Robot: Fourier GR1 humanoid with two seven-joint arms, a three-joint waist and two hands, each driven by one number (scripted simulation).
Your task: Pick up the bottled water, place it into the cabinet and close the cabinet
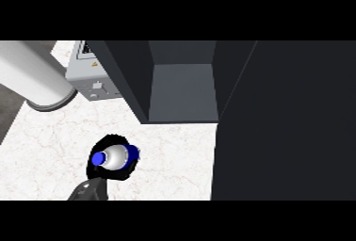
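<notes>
Bottle of water [113,157] sits clamped in my left robot hand [111,170], fingers curled round it, above the bench [173,155], cap to the left, short of the open cabinet [184,89].

Single head view, steeply down

It looked from above onto the marble counter [173,141], close in, with the open cabinet [182,89] filling the upper right.
</notes>
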